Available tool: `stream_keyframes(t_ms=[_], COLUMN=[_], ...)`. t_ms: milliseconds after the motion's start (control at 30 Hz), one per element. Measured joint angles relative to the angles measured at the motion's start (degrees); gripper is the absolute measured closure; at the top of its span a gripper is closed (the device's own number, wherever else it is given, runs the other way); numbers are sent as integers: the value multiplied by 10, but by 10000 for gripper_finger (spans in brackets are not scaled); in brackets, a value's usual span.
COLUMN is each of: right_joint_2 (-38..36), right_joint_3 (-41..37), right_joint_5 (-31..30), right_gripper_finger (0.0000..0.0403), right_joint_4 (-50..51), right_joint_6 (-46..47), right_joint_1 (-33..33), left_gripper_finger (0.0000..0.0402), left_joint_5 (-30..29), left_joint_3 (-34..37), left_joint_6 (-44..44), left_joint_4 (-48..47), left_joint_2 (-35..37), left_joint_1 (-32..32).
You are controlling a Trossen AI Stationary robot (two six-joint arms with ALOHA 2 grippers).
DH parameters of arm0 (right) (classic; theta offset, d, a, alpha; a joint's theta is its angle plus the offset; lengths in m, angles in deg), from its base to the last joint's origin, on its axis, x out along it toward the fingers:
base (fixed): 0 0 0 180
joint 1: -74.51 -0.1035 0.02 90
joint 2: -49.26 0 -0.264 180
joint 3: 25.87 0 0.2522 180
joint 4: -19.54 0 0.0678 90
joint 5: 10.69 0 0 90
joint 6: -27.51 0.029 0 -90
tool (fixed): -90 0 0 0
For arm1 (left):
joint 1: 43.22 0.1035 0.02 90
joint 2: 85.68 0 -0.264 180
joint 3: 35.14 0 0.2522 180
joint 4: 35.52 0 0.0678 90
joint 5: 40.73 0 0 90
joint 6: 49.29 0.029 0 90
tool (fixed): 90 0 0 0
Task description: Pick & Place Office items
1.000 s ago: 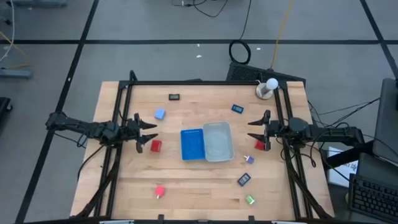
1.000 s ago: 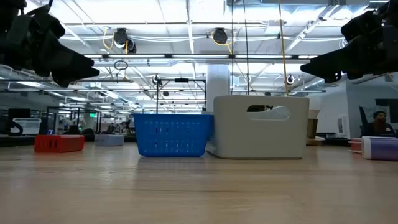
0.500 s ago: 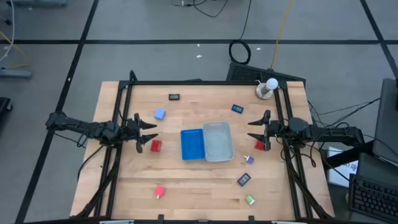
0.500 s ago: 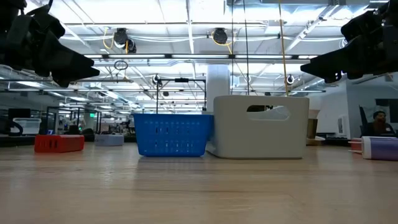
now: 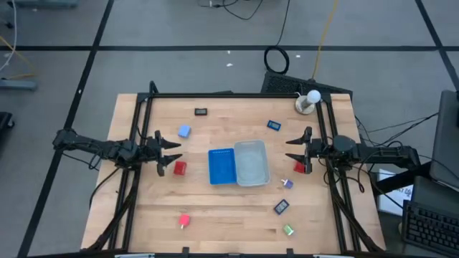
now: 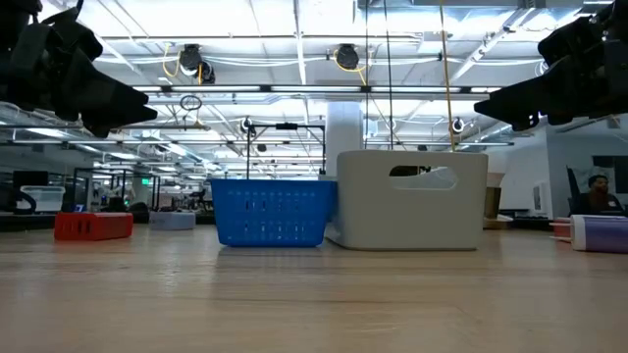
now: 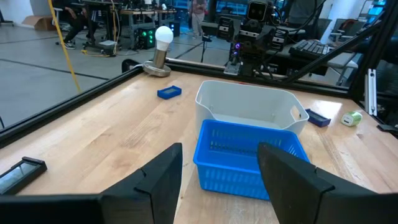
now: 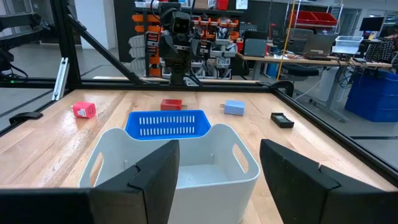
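The office items lie scattered on the wooden table. A pale blue block, a red block and a black flat piece are on the left half. A dark blue flat piece, a red block, a dark flat piece and a green piece are on the right half. My left gripper hovers open at the table's left side, pointing level toward the centre. My right gripper hovers open at the right side and faces it. Neither has anything between its fingers.
A blue ribbed tray and a white bin stand side by side at the table's centre, between the two grippers. A white bulb on a stand sits at the far right corner. A pink-red piece lies near the front edge.
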Motion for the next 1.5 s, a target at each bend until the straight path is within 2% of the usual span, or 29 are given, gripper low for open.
stream_keyframes(t_ms=[1333, 1400, 1500], right_joint_2=[0, 0, 0], right_joint_3=[0, 0, 0], right_joint_5=[0, 0, 0], right_gripper_finger=[185, 184, 185], right_joint_4=[0, 0, 0], right_joint_6=[0, 0, 0], right_joint_1=[0, 0, 0], left_gripper_finger=[190, 190, 190], left_joint_5=[0, 5, 20], left_joint_3=[0, 0, 0], left_joint_6=[1, -20, 20], left_joint_4=[0, 1, 8], left_joint_2=[0, 0, 0], left_joint_1=[0, 0, 1])
